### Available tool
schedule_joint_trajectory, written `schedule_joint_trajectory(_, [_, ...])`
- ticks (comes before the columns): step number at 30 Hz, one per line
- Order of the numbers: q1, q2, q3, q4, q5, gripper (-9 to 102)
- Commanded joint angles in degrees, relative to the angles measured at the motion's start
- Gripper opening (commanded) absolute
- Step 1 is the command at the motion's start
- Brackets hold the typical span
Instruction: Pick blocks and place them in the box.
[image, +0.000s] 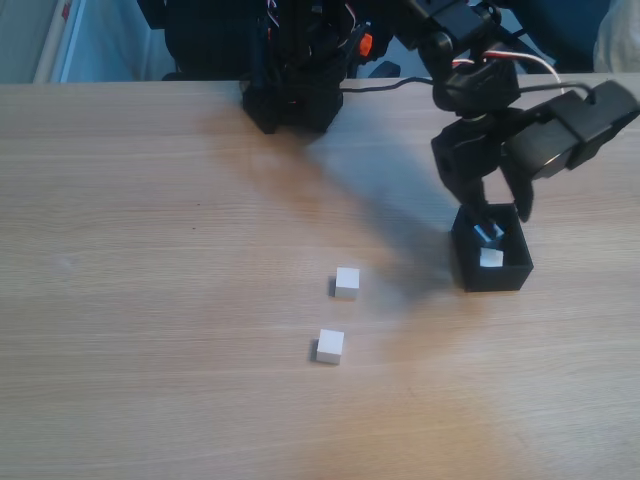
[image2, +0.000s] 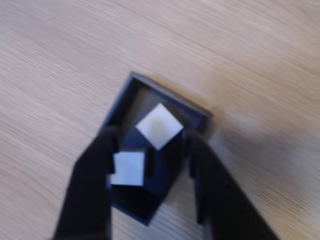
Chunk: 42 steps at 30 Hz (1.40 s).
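We see an arm built almost wholly of black plastic, its blocky base (image: 292, 95) squat and dark, with a small orange part (image: 365, 44) showing near the top. A white cable (image: 535, 60) loops along the upper links, and a thin black cable (image: 385, 84) trails from the base. A boxy black housing (image: 585, 125) juts from the wrist. Our end effector (image: 487, 222) has two matte black fingers (image2: 87, 192), broad and tapering, plain-faced, with no markings we can make out; the wrist view is too blurred to show screws.
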Motion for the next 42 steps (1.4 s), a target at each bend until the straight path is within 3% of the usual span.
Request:
schedule_joint_trajectory(1, [3.87,5.19,-0.79,2.81,-0.53,11])
schedule_joint_trajectory(10, [18.90,15.82,9.14,6.50,0.09,14])
schedule_joint_trajectory(17, [26.02,18.63,13.01,8.00,13.10,15])
schedule_joint_trajectory(22, [27.77,18.54,16.88,6.59,17.14,16])
schedule_joint_trajectory(31, [27.77,17.23,25.75,-3.78,17.75,17])
schedule_joint_trajectory(42, [26.72,9.14,26.28,-9.05,21.62,17])
